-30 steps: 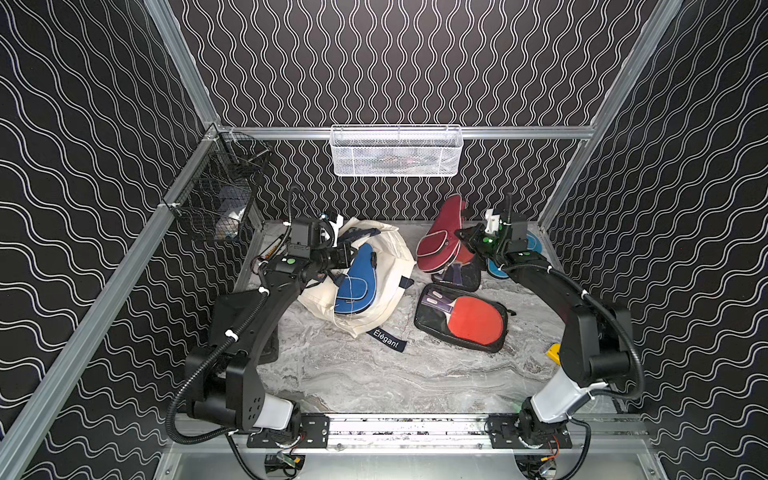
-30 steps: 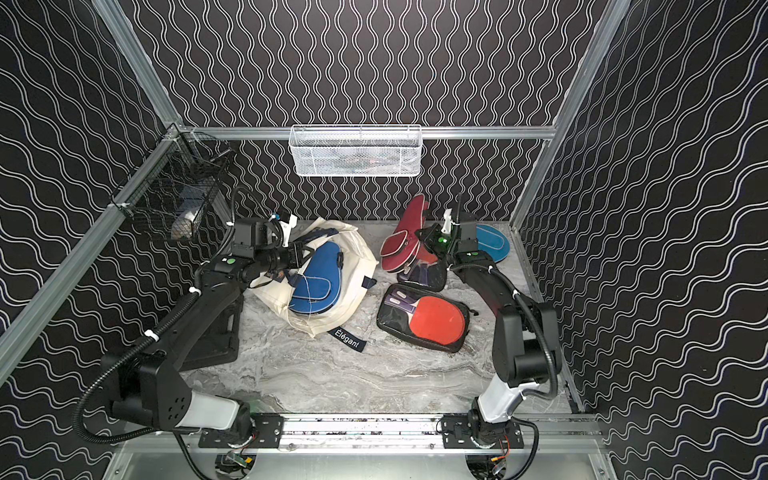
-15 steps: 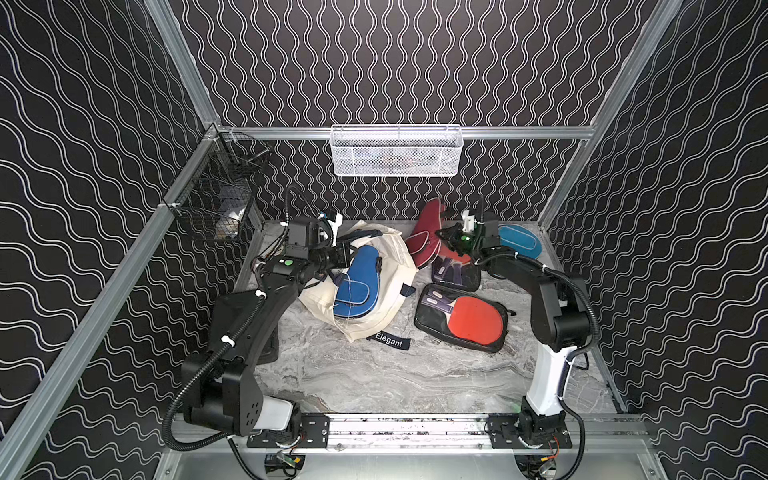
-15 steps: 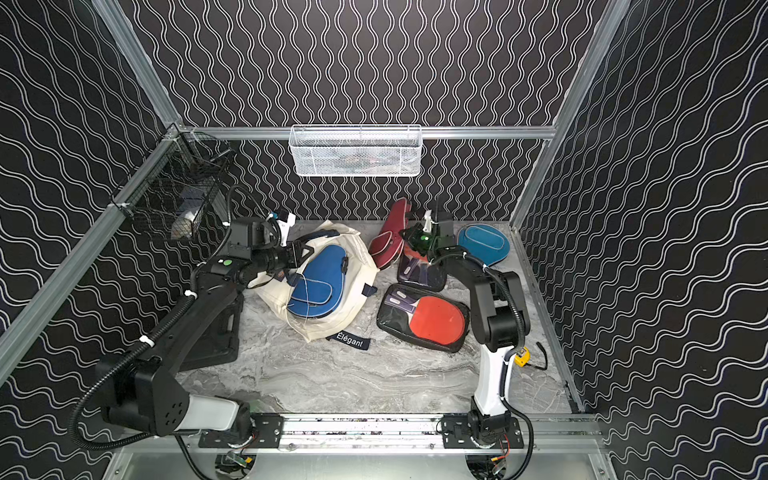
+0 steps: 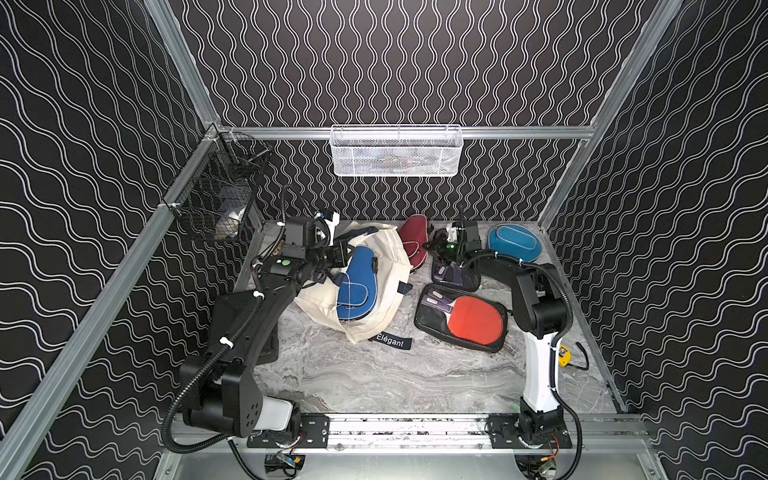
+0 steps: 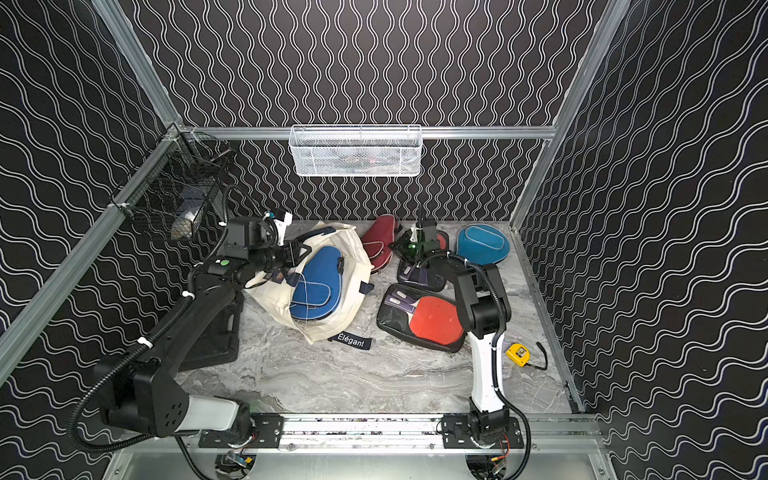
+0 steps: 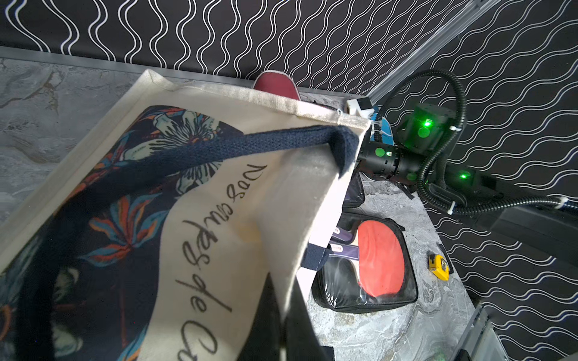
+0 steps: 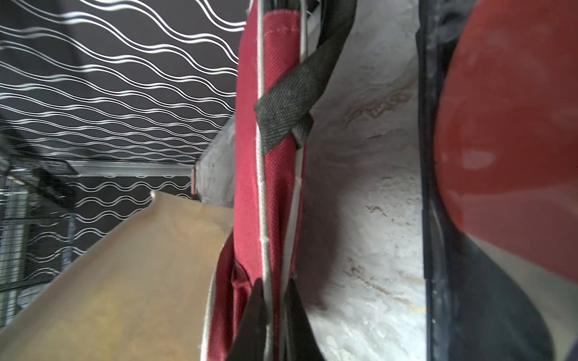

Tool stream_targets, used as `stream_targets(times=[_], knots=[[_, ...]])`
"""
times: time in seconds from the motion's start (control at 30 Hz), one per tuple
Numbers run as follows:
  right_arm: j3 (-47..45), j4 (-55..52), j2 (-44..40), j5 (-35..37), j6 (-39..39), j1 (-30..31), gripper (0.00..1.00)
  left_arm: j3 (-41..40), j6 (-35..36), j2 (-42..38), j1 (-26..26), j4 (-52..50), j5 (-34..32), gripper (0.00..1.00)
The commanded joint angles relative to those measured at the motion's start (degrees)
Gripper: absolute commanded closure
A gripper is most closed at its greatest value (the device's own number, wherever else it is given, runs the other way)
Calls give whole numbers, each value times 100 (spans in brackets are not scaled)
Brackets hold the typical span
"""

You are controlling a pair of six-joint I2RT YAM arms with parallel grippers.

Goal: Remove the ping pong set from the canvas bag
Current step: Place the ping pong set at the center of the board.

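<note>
Top view | canvas bag [image 5: 390, 266] | strap label [image 5: 390, 342] reads "Élégant"

The canvas bag [image 7: 266, 203] is coarse, matt cream weave, its navy webbing strap [image 7: 219, 148] thick and ribbed. At the right pincer [image 8: 275, 312], the maroon cover [image 8: 275, 78] is finely textured matt cloth with white cord piping. Beside that pincer, the clear pouch [image 8: 500, 156] is glossy plastic on a marbled, stone-look worktop [image 8: 369, 187]
</note>
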Motion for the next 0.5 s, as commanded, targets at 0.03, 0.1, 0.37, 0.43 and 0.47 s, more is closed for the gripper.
stream_targets(times=[0.03,0.1,0.37,0.43,0.47], knots=[[250,-568,121,83,-328,9,94,-16,-98,-75,50,305,134,100],[299,-745,134,146,-414,9,88,-25,-110,-75,54,323,151,100],[556,-1172,54,189,-707,18,63,-33,-139,-49,85,358,182,100],[666,-1303,11,189,-793,18,51,-43,-145,-58,88,367,173,100],[714,-1386,-9,213,-832,16,45,-43,-151,-55,96,367,173,100]])
